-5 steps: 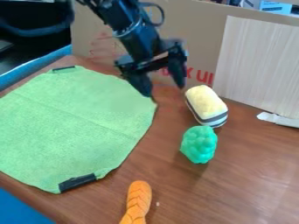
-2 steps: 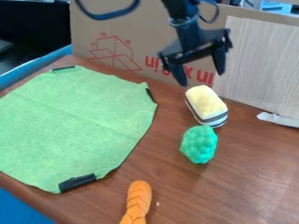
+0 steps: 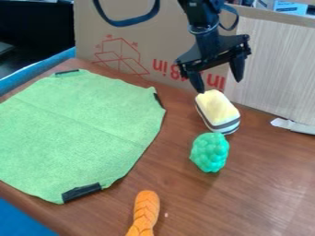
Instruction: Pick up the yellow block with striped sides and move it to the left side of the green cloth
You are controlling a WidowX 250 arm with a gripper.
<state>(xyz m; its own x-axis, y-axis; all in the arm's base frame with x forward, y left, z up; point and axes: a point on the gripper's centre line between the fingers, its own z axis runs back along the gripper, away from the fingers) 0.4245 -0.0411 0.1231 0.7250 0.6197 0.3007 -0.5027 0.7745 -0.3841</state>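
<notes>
In the camera view, on a clock dial centred on the yellow block (image 3: 216, 108) with twelve toward the top edge, the black gripper (image 3: 219, 85) hung at twelve o'clock. Its claw was released: the two fingers stood apart with nothing between them. One fingertip was right by the block's upper end; whether it touched could not be told. The block, soft-looking with dark and white stripes along its lower side, lay on the brown wooden table (image 3: 265, 184).

At six o'clock, just beside the block, sat a bumpy green toy (image 3: 210, 153). An orange braided-looking piece (image 3: 145, 212) lay at seven o'clock, well apart. Toward eight to nine o'clock a green cloth (image 3: 77, 133) was spread flat, with dark strips on its edge. Red-printed cardboard (image 3: 123, 27) stood at eleven, a pale wood-grain panel (image 3: 277, 69) at two, and a white scrap (image 3: 292, 125) lay between three and four.
</notes>
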